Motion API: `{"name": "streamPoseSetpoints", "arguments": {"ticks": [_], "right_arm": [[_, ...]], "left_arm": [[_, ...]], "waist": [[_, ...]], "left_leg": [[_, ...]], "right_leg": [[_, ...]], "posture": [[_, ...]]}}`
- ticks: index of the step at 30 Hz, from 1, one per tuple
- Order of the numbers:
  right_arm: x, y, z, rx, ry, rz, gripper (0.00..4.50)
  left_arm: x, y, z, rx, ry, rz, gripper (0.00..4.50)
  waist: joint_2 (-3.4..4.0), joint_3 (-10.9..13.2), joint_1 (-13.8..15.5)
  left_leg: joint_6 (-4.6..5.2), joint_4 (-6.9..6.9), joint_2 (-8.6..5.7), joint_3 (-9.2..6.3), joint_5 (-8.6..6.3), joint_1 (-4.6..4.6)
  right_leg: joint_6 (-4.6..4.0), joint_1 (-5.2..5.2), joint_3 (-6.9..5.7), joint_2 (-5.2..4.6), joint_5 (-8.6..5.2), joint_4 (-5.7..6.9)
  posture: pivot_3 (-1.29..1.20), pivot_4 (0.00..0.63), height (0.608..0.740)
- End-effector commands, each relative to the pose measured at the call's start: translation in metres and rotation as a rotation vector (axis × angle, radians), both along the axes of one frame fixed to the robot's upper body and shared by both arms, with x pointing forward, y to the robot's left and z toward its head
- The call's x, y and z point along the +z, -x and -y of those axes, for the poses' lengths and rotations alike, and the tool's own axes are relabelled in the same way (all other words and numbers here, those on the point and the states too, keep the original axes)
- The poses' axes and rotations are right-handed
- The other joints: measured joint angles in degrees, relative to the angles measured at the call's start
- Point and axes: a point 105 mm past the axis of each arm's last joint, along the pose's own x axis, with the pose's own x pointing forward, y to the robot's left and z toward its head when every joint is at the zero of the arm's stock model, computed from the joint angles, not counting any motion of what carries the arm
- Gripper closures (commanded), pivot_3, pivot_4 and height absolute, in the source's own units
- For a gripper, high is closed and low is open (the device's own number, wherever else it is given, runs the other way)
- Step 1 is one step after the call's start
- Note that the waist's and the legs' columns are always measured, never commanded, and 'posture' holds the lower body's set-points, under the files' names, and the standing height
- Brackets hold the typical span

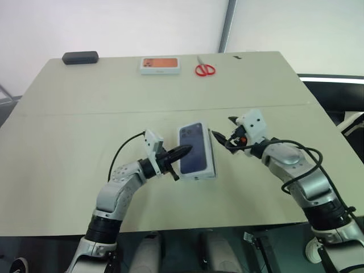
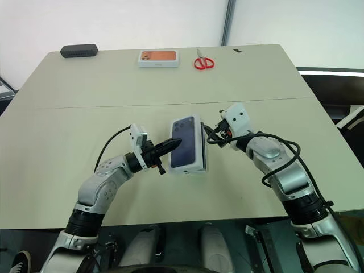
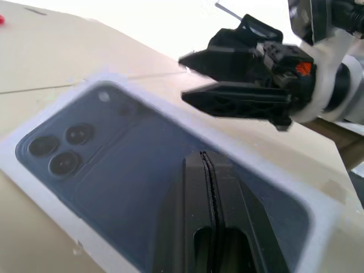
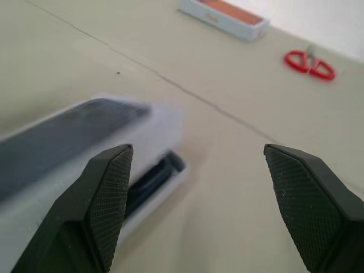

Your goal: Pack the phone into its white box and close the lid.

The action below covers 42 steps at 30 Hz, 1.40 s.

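The lid (image 1: 200,164), white with a dark blue phone printed on it, lies face up in the middle of the table. My left gripper (image 1: 183,152) is shut, and its tips (image 3: 207,165) hover over the printed face from the left. My right gripper (image 1: 223,128) hangs open just right of the lid, clear of it, with nothing between its fingers (image 4: 108,187). In the right wrist view a dark slim edge (image 4: 152,175) shows under the lid's side, above a white rim (image 4: 149,206) that looks like the white box. I cannot tell whether that edge is the phone.
At the table's far side lie a small white box with an orange picture (image 1: 160,65), red scissors (image 1: 205,69) and a black case (image 1: 80,57). A seam (image 1: 85,112) crosses the tabletop behind the lid.
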Motion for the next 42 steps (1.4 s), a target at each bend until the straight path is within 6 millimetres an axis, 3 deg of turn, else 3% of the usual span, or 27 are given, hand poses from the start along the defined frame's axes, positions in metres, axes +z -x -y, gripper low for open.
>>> {"name": "streamPoseSetpoints", "arguments": {"ticks": [1,9,12,18,23,30,42], "right_arm": [[0.008,0.008,-0.006,0.092,0.010,0.057,0.65],[-0.011,0.018,0.012,0.137,0.095,0.000,0.65],[-0.016,0.019,0.020,0.107,0.102,-0.006,1.47],[-0.017,0.018,0.019,0.095,0.066,-0.023,4.45],[-0.022,0.021,0.014,0.123,0.112,-0.028,4.45],[-0.028,0.026,0.006,0.167,0.131,-0.059,4.45],[-0.023,0.028,0.005,0.171,0.125,-0.056,4.45]], "left_arm": [[0.011,0.000,-0.003,-0.004,-0.004,0.055,4.50],[0.013,-0.008,-0.035,0.071,-0.056,0.034,4.50],[0.003,-0.019,-0.050,0.138,-0.102,-0.016,4.50],[-0.007,-0.032,-0.057,0.198,-0.129,-0.074,4.50],[-0.017,-0.029,-0.038,0.142,-0.148,-0.094,4.50],[-0.016,-0.035,-0.015,0.093,-0.152,-0.105,4.50],[-0.015,-0.032,0.002,0.035,-0.129,-0.127,4.50]], "waist": [[0.00,0.00,0.11],[-0.01,0.00,0.60],[0.00,0.01,0.96],[-0.01,0.00,1.57],[-0.01,0.01,1.59],[-0.01,0.00,1.49],[-0.01,0.00,1.64]], "left_leg": [[0.00,0.00,0.04,-0.01,0.00,0.00],[0.00,0.05,0.06,-0.08,0.00,0.02],[0.00,0.01,0.07,-0.09,0.00,0.03],[0.00,0.09,0.03,-0.08,0.00,0.06],[0.00,0.08,0.01,-0.11,0.00,0.06],[-0.01,0.10,-0.02,-0.11,0.00,0.08],[-0.01,0.10,-0.04,-0.12,0.00,0.12]], "right_leg": [[0.00,0.00,0.00,0.00,0.00,0.00],[-0.01,0.07,0.00,-0.04,0.00,0.00],[-0.01,0.07,-0.02,-0.03,0.00,0.00],[-0.01,0.14,-0.02,-0.06,0.00,-0.01],[0.00,0.15,-0.04,-0.10,0.00,0.00],[0.00,0.20,-0.07,-0.11,0.00,0.00],[0.01,0.25,-0.08,-0.13,0.01,0.03]], "posture": [[0.00,0.150,0.740],[0.00,0.150,0.740],[0.00,0.150,0.740],[0.00,0.150,0.740],[0.00,0.150,0.740],[0.00,0.150,0.740],[0.00,0.150,0.740]]}}
